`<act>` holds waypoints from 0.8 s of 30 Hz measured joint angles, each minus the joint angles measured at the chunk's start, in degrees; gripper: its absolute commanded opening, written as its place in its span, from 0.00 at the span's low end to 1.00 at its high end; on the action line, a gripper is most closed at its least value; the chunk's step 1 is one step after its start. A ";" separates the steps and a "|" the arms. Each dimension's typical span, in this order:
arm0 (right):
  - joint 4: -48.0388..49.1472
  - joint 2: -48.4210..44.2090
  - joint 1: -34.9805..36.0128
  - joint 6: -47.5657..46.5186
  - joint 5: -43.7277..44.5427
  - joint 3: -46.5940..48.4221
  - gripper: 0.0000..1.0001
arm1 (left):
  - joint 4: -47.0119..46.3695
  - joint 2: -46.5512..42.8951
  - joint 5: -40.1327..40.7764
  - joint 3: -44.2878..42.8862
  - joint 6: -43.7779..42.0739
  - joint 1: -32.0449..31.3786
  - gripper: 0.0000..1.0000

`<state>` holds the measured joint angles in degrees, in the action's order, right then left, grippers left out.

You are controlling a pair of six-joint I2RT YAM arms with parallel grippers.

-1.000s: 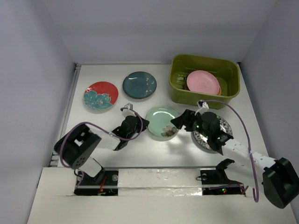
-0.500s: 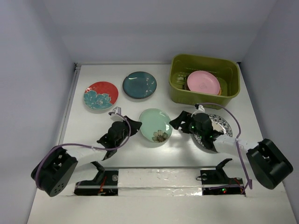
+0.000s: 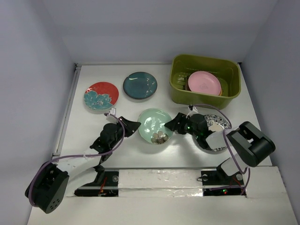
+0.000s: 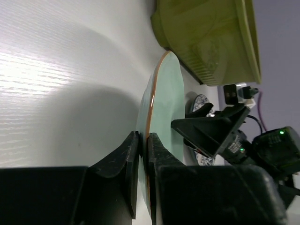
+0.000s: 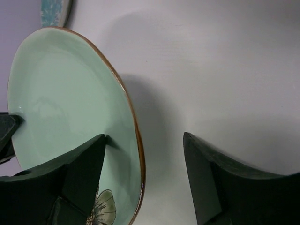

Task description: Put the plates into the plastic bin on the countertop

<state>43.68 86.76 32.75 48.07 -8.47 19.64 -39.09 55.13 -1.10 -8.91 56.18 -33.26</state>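
The mint green round plate (image 3: 153, 123), flower-painted, is held tilted at mid-table, its left rim pinched by the closed left gripper (image 3: 133, 125). Its right rim is straddled by the spread right gripper (image 5: 143, 138), the arm judged nearer the olive-green rectangular plastic bin (image 3: 201, 99) beyond.

From above, the right arm (image 3: 243, 143) covers most of the grey patterned plate (image 3: 219, 123). In the plastic bin (image 3: 180, 96), the pink plate (image 3: 204, 82) hides all but an orange sliver (image 3: 219, 90) of what lies under it. In the left wrist view the mint green plate (image 4: 166, 93) loses its lower rim between the left fingers (image 4: 131, 159), and the bin runs off the top edge. The right wrist view cuts that plate off at the bottom, and a blurred teal scrap (image 5: 54, 11) at the top edge is too little to name.
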 measured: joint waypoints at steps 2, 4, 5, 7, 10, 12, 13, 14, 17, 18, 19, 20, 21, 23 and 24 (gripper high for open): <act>3.69 1.49 0.00 0.83 -1.49 -0.48 0.50 | 0.00 -0.96 -1.33 0.00 0.48 0.59 0.00; 7.08 2.12 0.00 1.84 -2.95 -1.31 0.30 | 0.20 -1.81 -2.23 0.00 0.52 1.16 0.00; 8.44 2.21 0.02 2.43 -3.45 -1.84 0.10 | 0.46 -2.12 -2.56 0.00 0.48 1.27 0.00; 11.98 1.81 -0.63 5.18 -4.50 -3.21 0.00 | 3.04 -2.60 -1.16 0.02 -0.11 2.25 0.00; 13.70 -1.64 -0.39 7.15 -4.85 -3.78 0.00 | 4.96 -3.06 -0.83 0.00 -0.15 2.80 0.04; 12.33 -5.01 -0.39 7.17 -4.68 -4.37 0.00 | 4.70 -4.46 -1.20 -0.04 -0.39 2.56 0.14; 10.32 -7.56 -0.28 6.91 -3.93 -4.46 0.00 | 4.70 -5.09 -1.53 -0.17 -0.52 2.45 0.21; 7.98 -10.16 -0.13 6.45 -3.28 -4.39 0.00 | 4.66 -5.70 -1.90 -0.42 -0.55 2.25 0.24; -4.66 -21.14 0.17 3.43 0.26 -2.47 0.00 | 4.63 -7.43 -2.27 -1.36 -1.09 1.77 0.31; -9.75 -24.90 -0.13 2.21 1.16 -1.01 0.00 | 4.52 -7.93 -2.25 -1.53 -1.16 1.64 0.31; -14.67 -28.11 -0.79 1.05 1.86 1.03 0.00 | 4.22 -8.41 -2.10 -1.62 -1.22 1.36 0.31; -19.08 -30.71 -1.86 -0.11 2.56 3.39 0.00 | 3.98 -8.63 -1.77 -1.62 -1.27 0.92 0.31; -23.02 -32.46 -3.06 -1.51 2.91 6.05 0.00 | 3.23 -8.61 -1.51 -1.66 -1.09 0.35 0.31; -31.36 -34.14 -6.97 -3.74 3.43 13.03 0.00 | 2.69 -8.26 -0.52 -1.92 -1.40 -1.60 0.31; -34.40 -34.23 -9.33 -4.61 3.78 16.74 0.00 | 2.69 -7.67 0.33 -1.99 -1.62 -2.99 0.31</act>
<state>9.28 52.53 23.42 43.46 -4.69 36.38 -36.40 47.46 -0.78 -10.90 54.57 -36.25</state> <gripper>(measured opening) 0.107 0.313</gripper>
